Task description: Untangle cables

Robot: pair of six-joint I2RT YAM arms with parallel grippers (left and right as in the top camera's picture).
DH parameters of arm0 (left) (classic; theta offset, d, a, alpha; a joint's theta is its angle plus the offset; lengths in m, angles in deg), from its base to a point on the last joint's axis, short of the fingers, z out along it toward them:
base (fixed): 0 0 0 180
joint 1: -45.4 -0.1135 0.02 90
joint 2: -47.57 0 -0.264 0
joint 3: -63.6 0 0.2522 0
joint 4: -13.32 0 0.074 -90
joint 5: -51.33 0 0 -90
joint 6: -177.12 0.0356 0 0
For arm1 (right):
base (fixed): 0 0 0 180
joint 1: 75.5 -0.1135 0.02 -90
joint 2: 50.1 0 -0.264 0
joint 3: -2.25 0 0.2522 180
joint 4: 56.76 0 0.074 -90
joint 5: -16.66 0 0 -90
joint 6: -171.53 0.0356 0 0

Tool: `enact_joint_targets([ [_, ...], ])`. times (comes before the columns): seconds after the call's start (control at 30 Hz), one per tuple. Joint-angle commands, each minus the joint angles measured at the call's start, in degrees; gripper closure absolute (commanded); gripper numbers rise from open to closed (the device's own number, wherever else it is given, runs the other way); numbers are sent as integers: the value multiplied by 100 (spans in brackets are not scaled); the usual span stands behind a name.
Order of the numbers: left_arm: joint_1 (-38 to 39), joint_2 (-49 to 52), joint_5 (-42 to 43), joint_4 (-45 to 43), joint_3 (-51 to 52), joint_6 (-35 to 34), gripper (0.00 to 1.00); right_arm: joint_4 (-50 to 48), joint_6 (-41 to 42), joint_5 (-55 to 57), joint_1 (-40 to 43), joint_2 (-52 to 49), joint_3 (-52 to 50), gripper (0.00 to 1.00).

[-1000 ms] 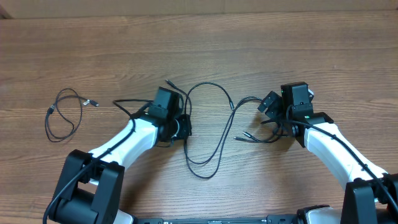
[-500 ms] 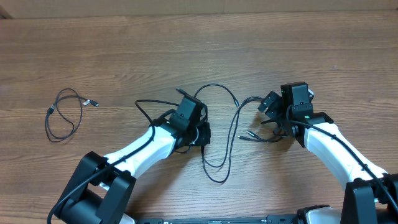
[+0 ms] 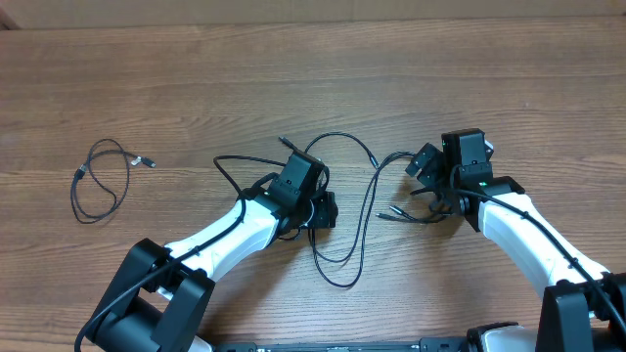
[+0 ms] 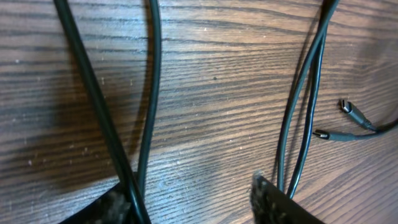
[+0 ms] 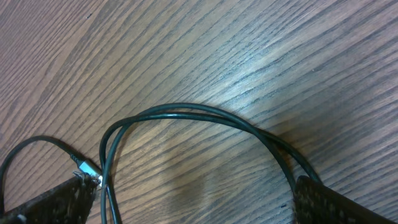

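Tangled thin black cables [image 3: 344,217] lie in loops at the table's middle, between my two grippers. A separate cable [image 3: 98,181] lies coiled on its own at the far left. My left gripper [image 3: 320,203] sits low over the left side of the tangle. In the left wrist view that gripper [image 4: 193,208] is open. One cable strand [image 4: 99,112] runs against its left finger [image 4: 112,208], with bare wood between the jaws. My right gripper [image 5: 193,202] stands wide open over a cable loop [image 5: 205,115]. A silvery plug tip [image 5: 87,168] lies by its left finger.
Two plug tips [image 4: 351,111] lie right of the left gripper. The wooden table [image 3: 196,88] stretches to a back edge [image 3: 313,24] at the top. Thicker black wires hang on the right arm [image 3: 445,196].
My left arm has moved to the right, dragging the cable loops with it. Its jaws have then opened and let go of the strand. The right arm has stayed still.
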Motion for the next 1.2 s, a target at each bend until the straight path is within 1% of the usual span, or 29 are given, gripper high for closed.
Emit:
enact_joint_targets([
  [0.0, 22, 24, -52, -28, 31, -17, 38, -13, -15, 101, 15, 28, -68, 0],
  [0.23, 22, 24, -50, -28, 31, -15, 34, -13, -15, 101, 15, 28, -68, 0],
  [0.33, 22, 24, -50, -26, 31, -15, 29, -13, -15, 101, 15, 28, -68, 0],
  [0.5, 13, 24, -46, 48, 20, 52, 24, -13, -15, 101, 15, 28, -68, 0],
  [0.6, -50, 22, -26, 199, -59, 175, 20, -11, -15, 101, 15, 28, -68, 0],
  [0.67, -118, 22, -28, 439, -201, 256, 13, -13, -15, 101, 15, 28, -68, 0],
  [0.73, -212, 22, -33, 850, -459, 369, 6, -13, -15, 101, 15, 28, -68, 0],
  [0.8, -334, 22, -33, 1408, -844, 579, 1, -13, -15, 101, 15, 28, -68, 0],
  [0.93, -522, 22, -76, 2496, -1674, 905, 0, -13, -15, 101, 15, 28, -68, 0],
  [1.0, -579, 22, -306, 3161, -2225, 1067, 0, -13, -15, 101, 15, 28, -68, 0],
  [1.1, -577, 22, -531, 3593, -2549, 1099, 0, -13, -15, 101, 15, 28, -68, 0],
  [1.17, -577, 22, -522, 3689, -2570, 1075, 0, -13, -15, 101, 15, 28, -68, 0],
])
